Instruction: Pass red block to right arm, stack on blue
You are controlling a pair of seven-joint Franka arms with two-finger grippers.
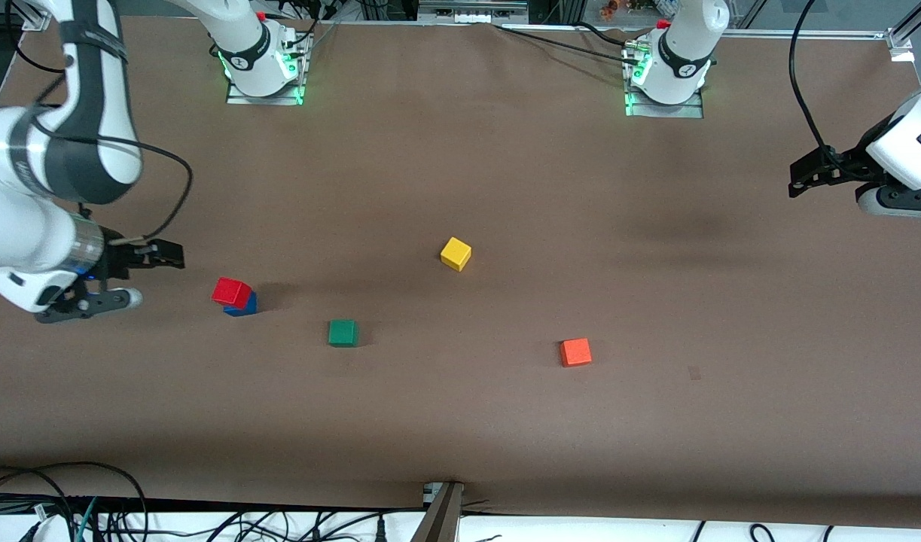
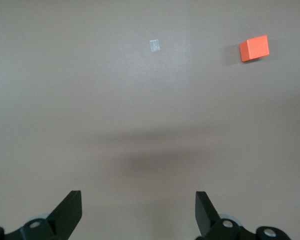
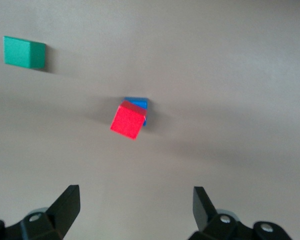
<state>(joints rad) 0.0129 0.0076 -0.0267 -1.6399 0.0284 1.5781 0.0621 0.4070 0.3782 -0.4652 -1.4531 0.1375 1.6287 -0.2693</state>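
2 cubes stacked: the red block [image 1: 231,291] sat on the blue block [image 1: 243,305], skewed, toward the right arm's end of the worktop [image 1: 460,188].
Right gripper [image 1: 153,277]: spread, empty, beside the stack.
Left gripper [image 1: 803,179]: spread, empty, waited over its own end.
Other cubes: green [image 1: 343,333], yellow [image 1: 455,254], orange [image 1: 575,351].

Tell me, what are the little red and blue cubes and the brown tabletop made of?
The red block, resting on the blue block, looks like painted wood or solid plastic: flat matte faces, crisp edges, no glare. The blue one, mostly hidden beneath it, seems the same. The table appears covered in a brown, felt-like or rubbery mat: dull, soft shadows, no reflections. I can't tell more exactly.
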